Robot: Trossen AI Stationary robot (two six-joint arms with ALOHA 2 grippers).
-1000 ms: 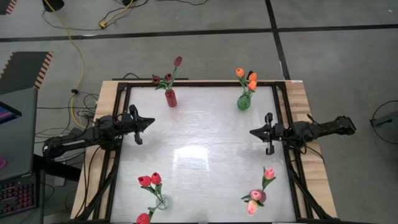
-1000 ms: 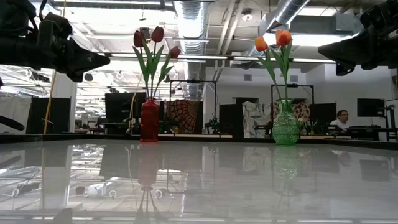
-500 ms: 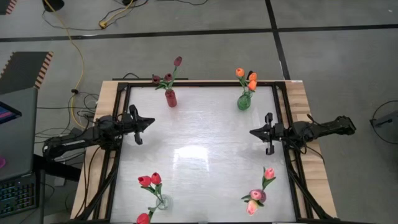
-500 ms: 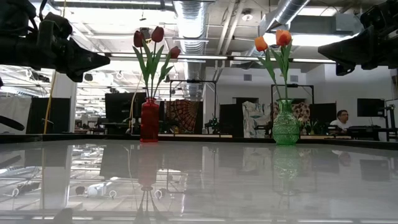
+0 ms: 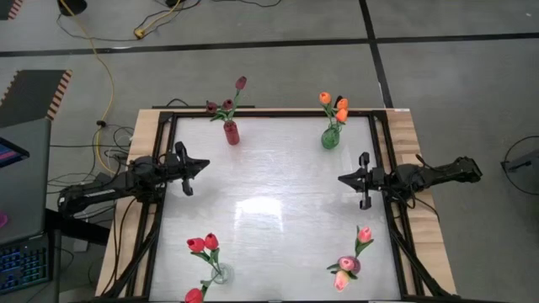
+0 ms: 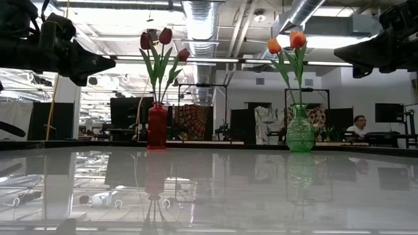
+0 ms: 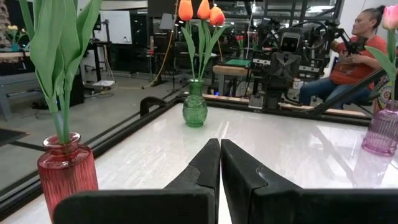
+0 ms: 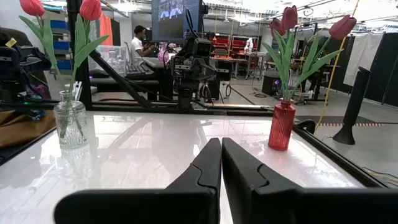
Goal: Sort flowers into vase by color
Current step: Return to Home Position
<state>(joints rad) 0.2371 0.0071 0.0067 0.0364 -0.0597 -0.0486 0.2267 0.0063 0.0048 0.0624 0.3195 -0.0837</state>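
At each corner of the white counter [image 5: 269,210] stands one vase, so every colour has its own place. Along one edge, maroon flowers [image 5: 240,82] fill the red vase [image 5: 231,133] and orange flowers [image 5: 330,103] the green vase [image 5: 329,138]. Opposite, red flowers [image 5: 203,244] fill the clear vase [image 5: 217,273] and pink flowers [image 5: 364,234] the purple vase [image 5: 349,265]. Sorting looks finished. The left gripper [image 5: 202,165] and right gripper [image 5: 344,178] hover at opposite sides, fingers pressed together, holding nothing, apparently parked clear of the vases.

Maroon flowers [image 5: 227,104], red vase [image 5: 231,133]; orange flowers [image 5: 341,106], green vase [image 5: 329,138]; glossy white table [image 5: 269,177].
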